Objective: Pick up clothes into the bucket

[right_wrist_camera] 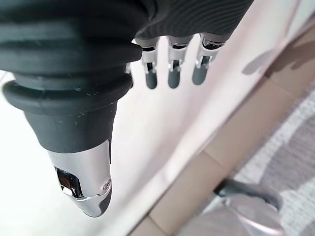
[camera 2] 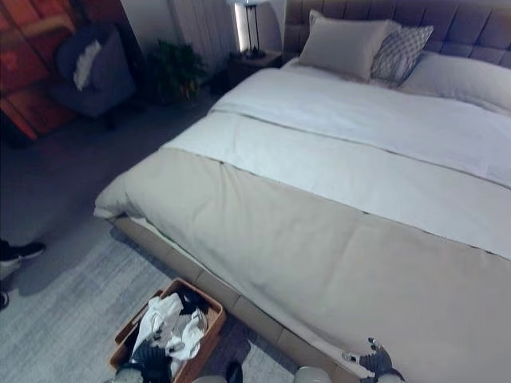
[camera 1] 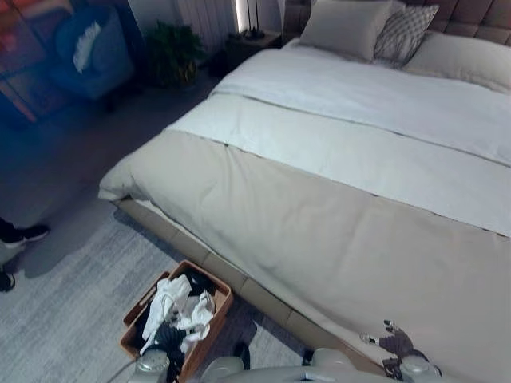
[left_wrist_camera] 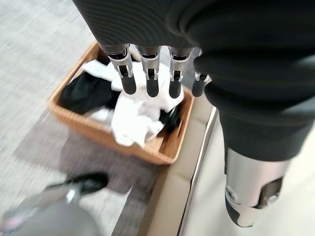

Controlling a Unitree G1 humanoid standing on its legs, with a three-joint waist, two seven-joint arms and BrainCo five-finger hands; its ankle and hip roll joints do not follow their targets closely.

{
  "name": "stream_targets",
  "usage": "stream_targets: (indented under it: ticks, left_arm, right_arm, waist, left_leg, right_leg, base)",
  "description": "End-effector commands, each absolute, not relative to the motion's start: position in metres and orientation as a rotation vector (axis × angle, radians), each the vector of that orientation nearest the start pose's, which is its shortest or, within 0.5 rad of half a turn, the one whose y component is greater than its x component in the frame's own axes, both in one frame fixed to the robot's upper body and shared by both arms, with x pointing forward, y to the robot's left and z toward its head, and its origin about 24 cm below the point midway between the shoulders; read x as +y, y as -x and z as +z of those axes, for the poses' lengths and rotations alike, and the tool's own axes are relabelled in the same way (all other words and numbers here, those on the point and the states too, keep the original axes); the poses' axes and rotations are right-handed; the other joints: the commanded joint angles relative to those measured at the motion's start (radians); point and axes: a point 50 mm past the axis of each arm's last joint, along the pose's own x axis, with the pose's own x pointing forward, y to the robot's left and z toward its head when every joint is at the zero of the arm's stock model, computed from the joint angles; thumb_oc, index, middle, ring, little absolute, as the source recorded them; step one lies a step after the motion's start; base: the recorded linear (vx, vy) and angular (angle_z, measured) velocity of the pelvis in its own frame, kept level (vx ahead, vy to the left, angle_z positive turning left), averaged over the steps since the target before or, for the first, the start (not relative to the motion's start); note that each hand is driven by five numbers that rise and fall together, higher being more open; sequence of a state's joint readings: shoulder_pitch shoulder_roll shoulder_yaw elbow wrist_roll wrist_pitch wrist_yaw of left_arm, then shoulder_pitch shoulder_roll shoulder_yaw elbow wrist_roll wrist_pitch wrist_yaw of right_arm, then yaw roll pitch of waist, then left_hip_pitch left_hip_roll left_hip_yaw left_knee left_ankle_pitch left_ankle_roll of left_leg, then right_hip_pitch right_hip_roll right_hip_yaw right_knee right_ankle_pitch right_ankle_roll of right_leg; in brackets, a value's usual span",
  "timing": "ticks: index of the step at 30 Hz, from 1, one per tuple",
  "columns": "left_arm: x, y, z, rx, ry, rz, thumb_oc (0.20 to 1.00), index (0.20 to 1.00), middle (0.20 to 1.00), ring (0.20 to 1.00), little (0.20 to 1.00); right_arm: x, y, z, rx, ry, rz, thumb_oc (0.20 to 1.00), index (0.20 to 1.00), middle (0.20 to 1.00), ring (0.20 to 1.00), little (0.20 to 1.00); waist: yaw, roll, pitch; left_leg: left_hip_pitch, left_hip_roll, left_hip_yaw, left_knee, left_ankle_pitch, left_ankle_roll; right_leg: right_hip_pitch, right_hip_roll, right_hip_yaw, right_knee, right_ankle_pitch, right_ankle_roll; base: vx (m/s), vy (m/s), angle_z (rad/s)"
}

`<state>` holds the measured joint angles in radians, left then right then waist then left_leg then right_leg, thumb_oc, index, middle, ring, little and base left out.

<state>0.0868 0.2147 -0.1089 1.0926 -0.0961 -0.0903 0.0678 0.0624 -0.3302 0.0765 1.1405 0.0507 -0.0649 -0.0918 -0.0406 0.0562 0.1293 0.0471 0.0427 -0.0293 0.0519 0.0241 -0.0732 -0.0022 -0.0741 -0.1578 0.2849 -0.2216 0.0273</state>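
Hanging slack above clothes-filled basket (left_wrist_camera: 162,147) – left hand (left_wrist_camera: 147,69), right hand (right_wrist_camera: 170,64) seemingly loose over bed (camera 1: 335,207).

The bucket (camera 1: 215,307) on the floor looks brown, smooth and plain-sided. The clothes (camera 1: 180,307) in it are soft crumpled cloth, white and black. The bed cover (camera 1: 319,231) is smooth matt beige fabric. The carpet (camera 1: 72,311) beneath looks grey, short-piled and matt.

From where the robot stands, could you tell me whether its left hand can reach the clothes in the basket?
Probably yes: the open left hand hangs above the basket, whose open top leaves the clothes exposed.
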Motion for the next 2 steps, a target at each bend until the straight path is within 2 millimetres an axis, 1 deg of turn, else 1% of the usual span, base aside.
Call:
stream_targets:
  ticks: [1,2]
  left_arm:
    - [0.2338,-0.0864,-0.1577,1.118,-0.169,0.173,1.0,1.0,1.0,1.0,1.0]
    - [0.2333,-0.0803,-0.1599,1.147,-0.166,0.178,1.0,1.0,1.0,1.0,1.0]
  right_arm:
    - [-0.2777,-0.0968,-0.1435,1.115,0.355,-0.221,1.0,1.0,1.0,1.0,1.0]
    - [-0.2755,-0.0966,-0.1442,1.117,0.359,-0.212,1.0,1.0,1.0,1.0,1.0]
  waist:
    - [-0.001,-0.047,0.01]
    - [0.001,-0.048,0.002]
  left_leg:
    - [-0.017,-0.035,0.012,0.119,-0.08,0.004]
    - [-0.008,-0.033,0.016,0.114,-0.081,0.004]
  right_leg:
    - [0.083,-0.019,0.005,-0.174,0.126,0.058]
    - [0.094,-0.017,0.006,-0.185,0.127,0.058]
  base:
    - [0.05,-0.02,-0.03]
    - [0.03,-0.017,-0.03]
